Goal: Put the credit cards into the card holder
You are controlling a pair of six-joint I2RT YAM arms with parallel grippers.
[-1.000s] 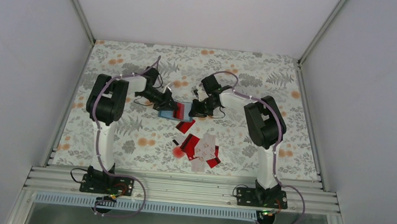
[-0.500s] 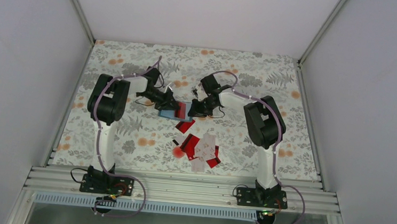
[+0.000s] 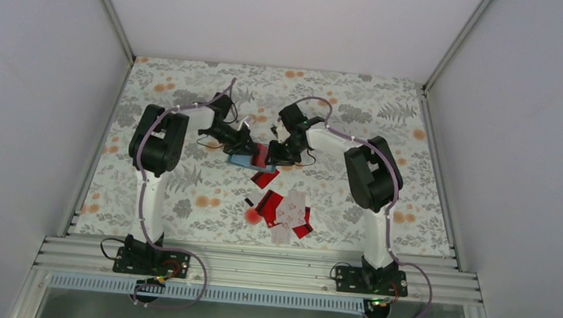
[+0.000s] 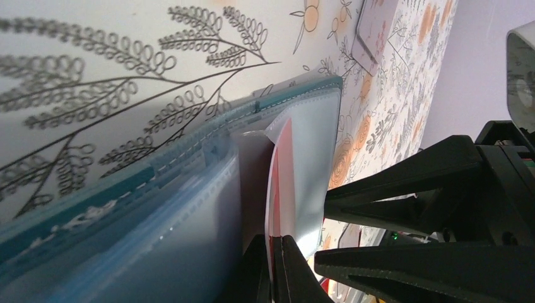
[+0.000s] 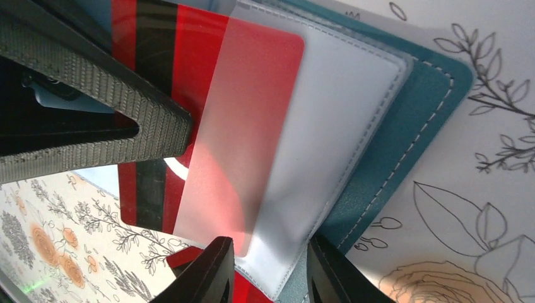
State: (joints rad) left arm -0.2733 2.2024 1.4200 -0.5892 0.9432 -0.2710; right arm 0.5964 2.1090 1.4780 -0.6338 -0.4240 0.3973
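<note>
a: right pincer (image 5: 271, 278) has just parted, gripping nothing now. loose credit cards (image 3: 286, 209) lie nearest the bases.
b: farther on, a red card (image 5: 246, 126) sits half inside the card holder (image 5: 404, 126), free end away from that pincer; left pincer (image 4: 272, 265) clamps the card.

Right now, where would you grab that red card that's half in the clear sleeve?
Take the bare striped end of the red card poking out of the clear sleeve, from the sleeve's open side, away from the card holder's stitched edge. It's thin and flat, so the left fingers should probably pinch its two faces; the rest is under plastic.
</note>
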